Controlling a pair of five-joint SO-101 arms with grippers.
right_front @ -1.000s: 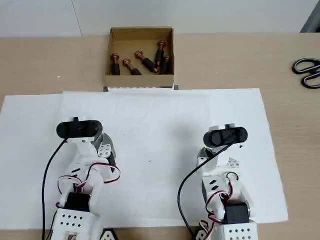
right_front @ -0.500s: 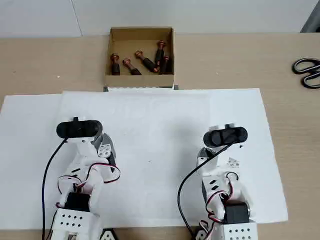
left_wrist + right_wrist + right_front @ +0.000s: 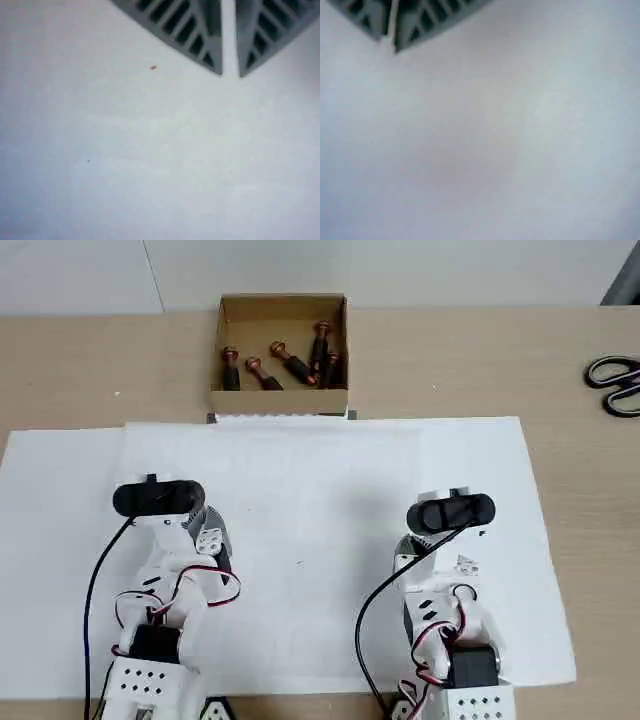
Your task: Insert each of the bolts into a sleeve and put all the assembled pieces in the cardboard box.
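Still parked, left gripper (image 3: 230, 74) and right gripper (image 3: 391, 44) fingers together, empty; assembled pieces (image 3: 293, 365) in cardboard box (image 3: 280, 400), task seemingly done.

You have an open run of flat white paper sheet (image 3: 330, 480) from the two folded white arms, one (image 3: 165, 570) and the other (image 3: 445, 585), up to the small open-topped brown cardboard box (image 3: 283, 400). The wrist views show plain sheet under the grey-ribbed left gripper (image 3: 229, 70) and right gripper (image 3: 391, 42).

The box walls stand at the sheet's far edge, and its top is open. Five copper-headed bolts in black sleeves (image 3: 290, 365) take up most of its floor, with bare cardboard at the far left.

Black-handled scissors (image 3: 612, 380) lie well apart on the tan wooden table (image 3: 100, 360).
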